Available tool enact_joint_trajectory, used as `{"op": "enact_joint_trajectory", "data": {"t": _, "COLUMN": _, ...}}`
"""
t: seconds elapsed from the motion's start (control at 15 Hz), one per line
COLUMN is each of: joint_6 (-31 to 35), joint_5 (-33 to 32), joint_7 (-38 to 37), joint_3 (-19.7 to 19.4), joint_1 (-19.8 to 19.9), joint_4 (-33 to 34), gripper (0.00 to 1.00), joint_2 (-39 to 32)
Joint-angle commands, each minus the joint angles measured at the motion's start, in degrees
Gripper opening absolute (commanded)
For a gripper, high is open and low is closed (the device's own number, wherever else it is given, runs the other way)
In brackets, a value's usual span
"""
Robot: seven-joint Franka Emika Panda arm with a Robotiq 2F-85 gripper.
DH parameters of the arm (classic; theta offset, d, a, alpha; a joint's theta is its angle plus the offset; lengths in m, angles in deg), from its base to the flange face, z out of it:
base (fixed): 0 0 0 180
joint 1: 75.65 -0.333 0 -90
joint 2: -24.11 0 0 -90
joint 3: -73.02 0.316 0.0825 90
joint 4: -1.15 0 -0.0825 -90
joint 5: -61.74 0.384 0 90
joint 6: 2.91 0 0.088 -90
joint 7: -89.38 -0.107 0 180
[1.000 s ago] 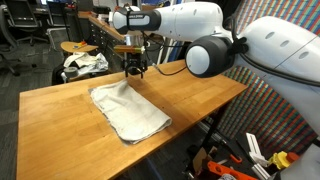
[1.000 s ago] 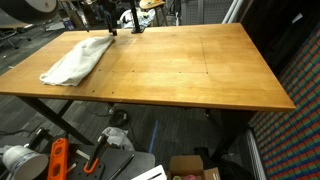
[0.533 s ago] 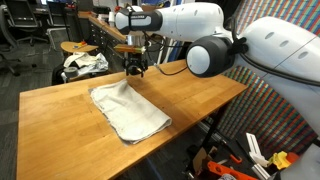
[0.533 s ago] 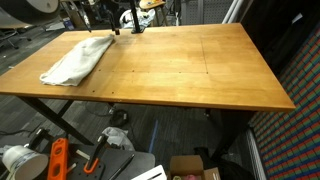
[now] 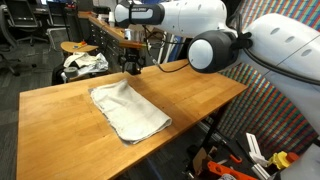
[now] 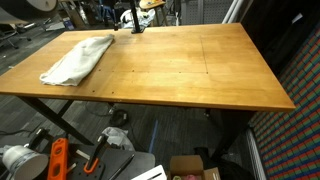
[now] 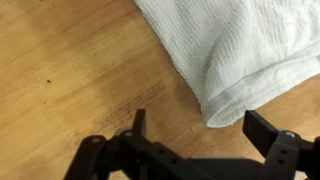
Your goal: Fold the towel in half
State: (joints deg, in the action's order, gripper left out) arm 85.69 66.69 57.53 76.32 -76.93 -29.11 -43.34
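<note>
The wrist view showed it up close: the gripper (image 7: 195,120), jaws spread wide and holding nothing, hung over a corner of the towel (image 7: 240,45). The towel lay rumpled on the wooden table (image 5: 200,95), toward one end. In an exterior view, a cardboard box (image 6: 192,167) sat on the floor (contents too small to tell).

A large wooden table (image 6: 200,70) stands over a dark grey floor (image 6: 180,135) strewn with clutter.
</note>
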Motion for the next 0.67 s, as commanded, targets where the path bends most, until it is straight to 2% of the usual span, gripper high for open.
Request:
{"op": "enact_joint_trajectory", "data": {"t": 0.0, "joint_6": -0.2, "joint_5": -0.3, "joint_7": 10.0, "joint_3": 1.5, "joint_1": -0.6, "joint_4": -2.5, "gripper": 1.0, "joint_2": 2.1}}
{"op": "enact_joint_trajectory", "data": {"t": 0.33, "joint_6": 1.9, "joint_5": -0.4, "joint_7": 24.8, "joint_3": 3.1, "joint_1": -0.6, "joint_4": -6.3, "gripper": 1.0, "joint_2": 2.8}}
{"op": "enact_joint_trajectory", "data": {"t": 0.4, "joint_6": 2.7, "joint_5": -0.4, "joint_7": 27.9, "joint_3": 3.2, "joint_1": -0.5, "joint_4": -7.4, "gripper": 0.75, "joint_2": 3.2}}
{"op": "enact_joint_trajectory", "data": {"t": 0.47, "joint_6": 3.8, "joint_5": -0.4, "joint_7": 31.1, "joint_3": 3.3, "joint_1": -0.3, "joint_4": -8.4, "gripper": 0.74, "joint_2": 3.6}}
{"op": "enact_joint_trajectory", "data": {"t": 0.6, "joint_6": 6.4, "joint_5": -0.2, "joint_7": 37.3, "joint_3": 3.5, "joint_1": 0.2, "joint_4": -10.8, "gripper": 0.58, "joint_2": 4.5}}
